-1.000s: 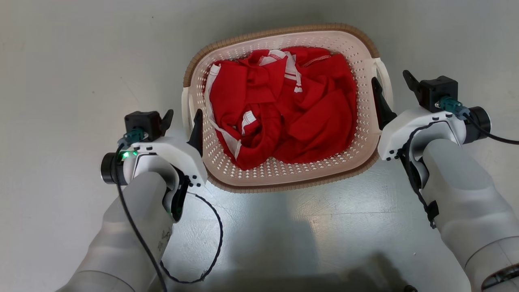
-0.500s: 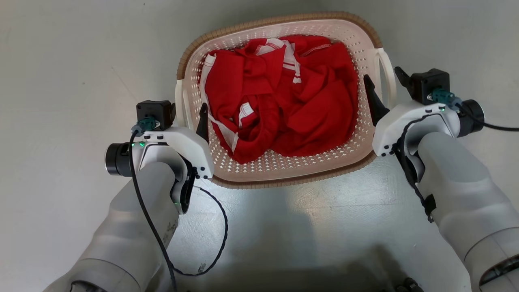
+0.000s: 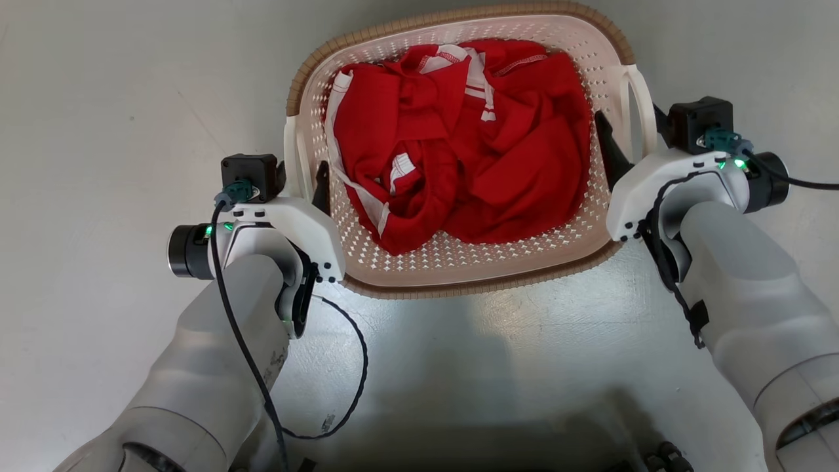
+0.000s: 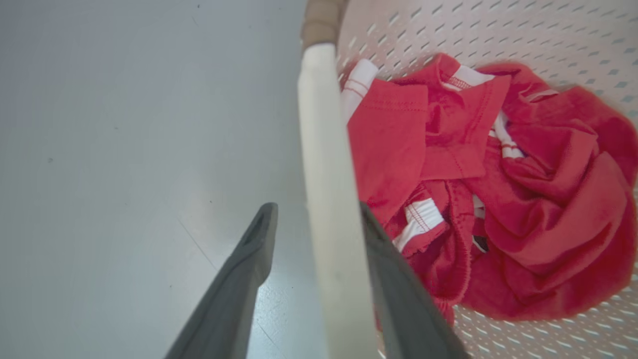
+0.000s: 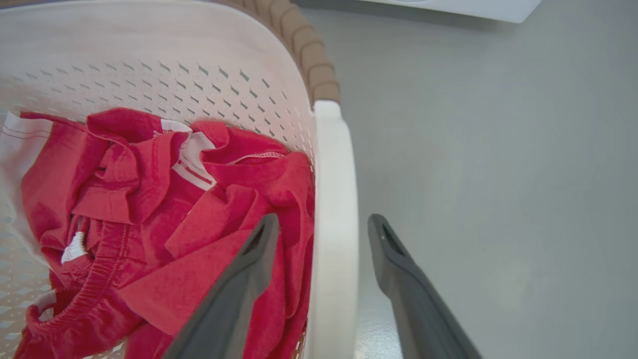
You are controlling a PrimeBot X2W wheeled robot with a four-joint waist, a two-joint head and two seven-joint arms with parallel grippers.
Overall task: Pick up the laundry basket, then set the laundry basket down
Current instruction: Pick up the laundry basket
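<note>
The laundry basket (image 3: 459, 288), cream with perforated walls and a brown rim, stands on the grey floor and holds red and white clothes (image 3: 459, 157). My left gripper (image 3: 300, 180) is open and straddles the basket's left white handle (image 4: 324, 149). Its inner finger lies against the handle and the outer finger stands apart from it. My right gripper (image 3: 634, 131) is open around the right white handle (image 5: 335, 174), with one finger inside the basket over the clothes and the other outside, a gap on each side.
Smooth grey floor (image 3: 98, 131) surrounds the basket on all sides. A white appliance edge (image 5: 448, 5) shows at the top of the right wrist view. A black cable (image 3: 357, 367) loops from my left arm down toward the floor.
Both grippers have moved lower over the side handles. The left fingers have drawn slightly closer together. The head view has shifted a little.
</note>
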